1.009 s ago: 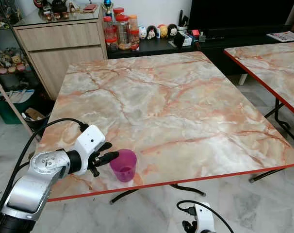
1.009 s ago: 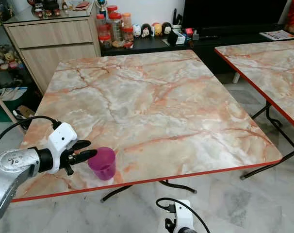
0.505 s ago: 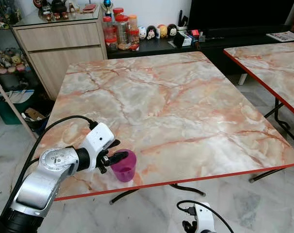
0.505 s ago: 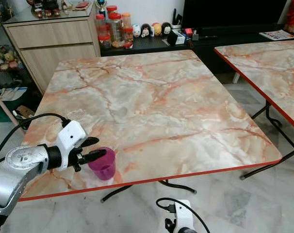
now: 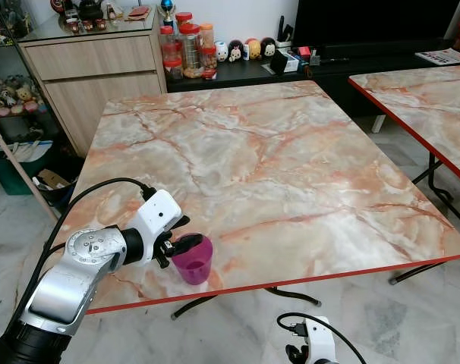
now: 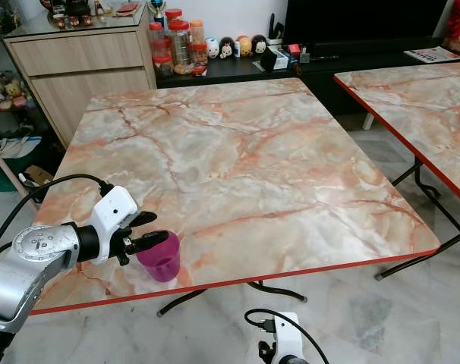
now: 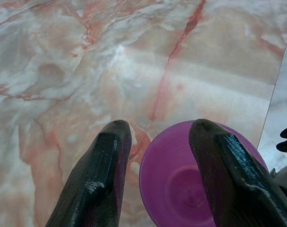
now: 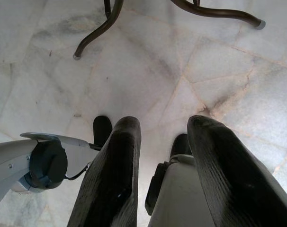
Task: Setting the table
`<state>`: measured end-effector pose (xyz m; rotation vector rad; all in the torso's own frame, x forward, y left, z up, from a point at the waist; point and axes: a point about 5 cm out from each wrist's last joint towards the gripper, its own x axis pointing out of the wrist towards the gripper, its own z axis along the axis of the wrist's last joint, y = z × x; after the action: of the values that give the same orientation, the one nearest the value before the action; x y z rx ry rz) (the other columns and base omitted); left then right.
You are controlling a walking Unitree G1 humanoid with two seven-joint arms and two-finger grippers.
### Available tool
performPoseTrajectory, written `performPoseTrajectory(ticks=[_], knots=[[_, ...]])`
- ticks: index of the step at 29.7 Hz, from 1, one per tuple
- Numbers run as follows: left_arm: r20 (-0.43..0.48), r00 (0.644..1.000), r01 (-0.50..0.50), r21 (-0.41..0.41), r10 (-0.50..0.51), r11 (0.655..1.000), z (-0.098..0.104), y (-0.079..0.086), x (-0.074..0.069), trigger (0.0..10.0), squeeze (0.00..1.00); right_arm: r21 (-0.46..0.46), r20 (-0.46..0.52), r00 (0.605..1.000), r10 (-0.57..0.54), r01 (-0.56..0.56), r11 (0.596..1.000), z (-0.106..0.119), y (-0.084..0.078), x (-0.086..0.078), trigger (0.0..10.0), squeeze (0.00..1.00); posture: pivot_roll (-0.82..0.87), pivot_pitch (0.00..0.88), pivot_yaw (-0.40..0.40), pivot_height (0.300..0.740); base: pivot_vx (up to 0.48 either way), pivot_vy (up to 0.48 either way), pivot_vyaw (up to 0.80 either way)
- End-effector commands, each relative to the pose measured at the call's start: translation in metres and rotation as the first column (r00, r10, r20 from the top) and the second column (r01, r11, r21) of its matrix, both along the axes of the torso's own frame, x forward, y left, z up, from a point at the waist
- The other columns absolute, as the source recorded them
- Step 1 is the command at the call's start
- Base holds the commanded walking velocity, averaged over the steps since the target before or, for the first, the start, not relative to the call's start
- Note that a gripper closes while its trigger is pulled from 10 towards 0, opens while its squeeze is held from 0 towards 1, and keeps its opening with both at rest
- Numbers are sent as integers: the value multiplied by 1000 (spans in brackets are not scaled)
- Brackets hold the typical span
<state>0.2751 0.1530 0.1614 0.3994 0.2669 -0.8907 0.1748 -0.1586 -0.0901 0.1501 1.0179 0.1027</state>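
A translucent purple cup (image 5: 193,262) stands upright on the marble table (image 5: 275,152), close to its front left edge. My left gripper (image 5: 186,233) reaches in from the left at rim height and is open. In the left wrist view the left gripper (image 7: 160,127) straddles the near wall of the cup (image 7: 181,189): one finger (image 7: 101,175) is outside it, the other finger (image 7: 224,170) is over its mouth. My right gripper (image 8: 165,125) hangs open below the table, over the floor.
A second marble table (image 5: 427,98) stands to the right across a narrow gap. Behind are a wooden cabinet (image 5: 93,68), jars (image 5: 188,49) and a low black bench (image 5: 329,64). Table legs (image 8: 110,23) curve across the tiled floor.
My left gripper has moved right and forward to the cup, from just short of its side to straddling its rim. The cup has stayed in place.
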Motion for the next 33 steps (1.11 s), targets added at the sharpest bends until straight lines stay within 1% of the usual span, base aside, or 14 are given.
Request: performPoseTrajectory(ticks=[1,3,5,7,19,21,33], knots=[[8,1000,7,31,-7,999,2,0,3,10000,0,3,1,1000,-9,9,1000,0,0,1,10000,0,75,0,19,740,0,0,0],[7,1000,8,40,-8,999,2,1,4,10000,0,4,1,1000,-12,12,1000,0,1,1,10000,0,75,0,20,740,0,0,0],[-6,1000,21,79,-21,997,-2,1,3,10000,0,5,1,1000,-13,13,1000,0,1,1,10000,0,75,0,20,740,0,0,0],[-10,1000,25,88,-24,996,-4,1,2,10000,0,5,1,1000,-14,14,1000,0,1,1,10000,0,75,0,21,740,0,0,0],[-11,1000,-3,90,4,996,-7,3,6,10000,0,9,-1,1000,-18,18,1000,0,1,1,10000,0,75,0,21,740,0,0,0],[-15,1000,-7,104,9,995,-10,3,7,10000,0,9,-1,1000,-18,18,1000,0,1,1,10000,0,74,0,22,740,0,0,0],[-25,1000,-14,109,17,994,-15,2,8,10000,0,10,-3,1000,-22,22,1000,0,1,0,10000,0,73,0,24,740,0,0,0]])
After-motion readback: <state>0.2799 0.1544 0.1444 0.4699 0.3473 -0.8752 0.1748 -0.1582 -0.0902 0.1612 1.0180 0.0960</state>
